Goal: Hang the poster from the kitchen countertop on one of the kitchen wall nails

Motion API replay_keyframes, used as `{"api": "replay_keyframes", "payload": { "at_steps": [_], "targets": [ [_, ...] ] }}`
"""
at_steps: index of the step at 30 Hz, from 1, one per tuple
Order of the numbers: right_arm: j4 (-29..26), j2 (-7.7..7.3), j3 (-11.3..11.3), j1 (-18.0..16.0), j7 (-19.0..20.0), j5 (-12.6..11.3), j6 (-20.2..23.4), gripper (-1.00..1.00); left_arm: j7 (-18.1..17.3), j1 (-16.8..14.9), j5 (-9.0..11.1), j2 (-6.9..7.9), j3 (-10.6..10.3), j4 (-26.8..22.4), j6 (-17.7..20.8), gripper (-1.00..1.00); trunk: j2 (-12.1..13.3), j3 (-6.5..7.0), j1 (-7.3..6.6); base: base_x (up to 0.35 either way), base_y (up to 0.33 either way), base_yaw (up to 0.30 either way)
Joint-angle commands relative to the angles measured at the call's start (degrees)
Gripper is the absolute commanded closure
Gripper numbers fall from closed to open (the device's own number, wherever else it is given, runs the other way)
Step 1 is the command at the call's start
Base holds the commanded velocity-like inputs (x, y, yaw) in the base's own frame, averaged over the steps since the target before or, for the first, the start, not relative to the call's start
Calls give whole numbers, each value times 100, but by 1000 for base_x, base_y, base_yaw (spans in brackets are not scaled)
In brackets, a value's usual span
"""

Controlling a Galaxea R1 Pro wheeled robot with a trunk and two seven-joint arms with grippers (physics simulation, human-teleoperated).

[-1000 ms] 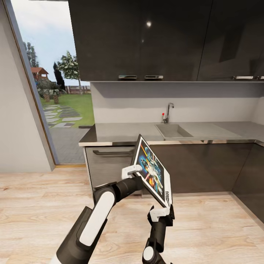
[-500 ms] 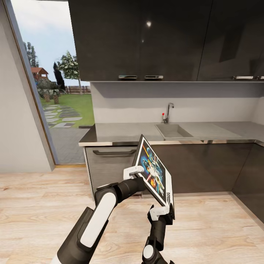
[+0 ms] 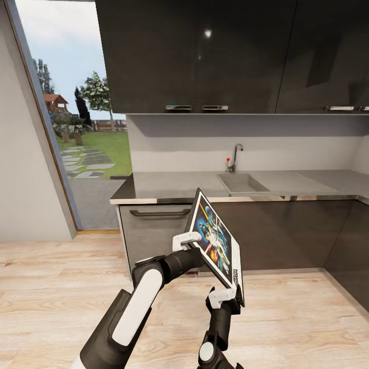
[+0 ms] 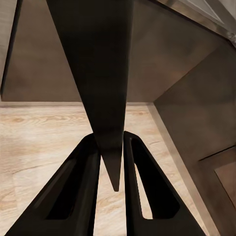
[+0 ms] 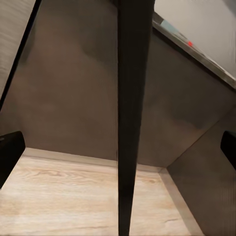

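Both pincers at the picture — held off the desk

Left pincer (image 3: 187,241) pinches the black-framed, white-bordered poster (image 3: 215,239) at its edge; right pincer (image 3: 225,296) is open around its lower corner — the light-grey desk (image 3: 169,187) with sink lies beyond them.

Left arm: extended forward, elbow bent, left gripper (image 3: 187,241) clamped on the left edge of the poster (image 3: 215,240). In the left wrist view both fingers (image 4: 86,187) flank the poster edge closely. Right arm: raised upright, right gripper (image 3: 224,297) open around the poster's lower corner; its fingers (image 5: 10,152) stand wide apart.
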Motion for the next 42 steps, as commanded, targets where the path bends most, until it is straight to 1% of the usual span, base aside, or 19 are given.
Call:
{"api": "replay_keyframes", "payload": {
  "at_steps": [1, 18, 26, 31, 42],
  "targets": [
    [37, 0, 9, -25, -26, 24, 40, -100, 61, -6, 53, -1, -3, -6, 9, 100, -4, -6, 0, 0, 0, 0],
    [131, 0, 2, -61, -26, 38, -23, -100, 61, -4, 53, -1, -3, -6, 9, 100, -4, -6, 0, 0, 0, 0],
    [291, 0, 2, -61, -33, 43, -452, -100, 61, -6, 54, -1, -3, -6, 9, 100, -4, -6, 0, 0, 0, 0],
    [351, 0, 0, -61, -34, 48, -532, -100, 61, -6, 56, -1, -3, -6, 9, 100, -4, -6, 0, 0, 0, 0],
    [372, 0, 0, -63, -34, 50, -558, -100, 61, -6, 61, -1, -3, -8, 9, 100, -4, -6, 0, 0, 0, 0]
  ]
}}
